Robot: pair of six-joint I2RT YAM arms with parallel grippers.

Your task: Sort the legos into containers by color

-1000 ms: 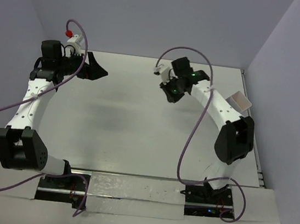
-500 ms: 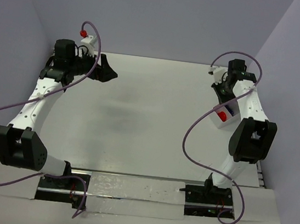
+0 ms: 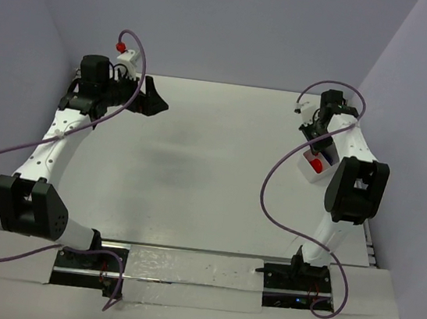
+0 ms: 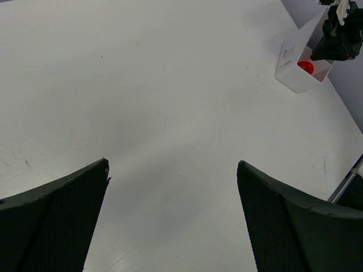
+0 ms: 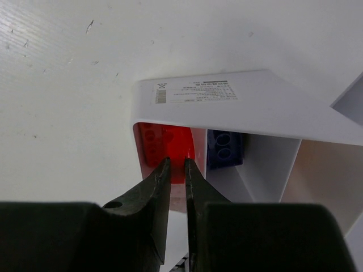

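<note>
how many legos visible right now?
2. A red lego and a dark blue lego, side by side inside the white tub at the right gripper. More may be hidden behind the tub's walls.

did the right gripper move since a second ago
yes, the right gripper swung right, from nearer the middle of the table out toward its right edge, and is now above the tub

2 white arms (image 3: 49, 142), black joints (image 3: 355, 190), purple cables (image 3: 263, 194), black left gripper (image 4: 172, 163)
</note>
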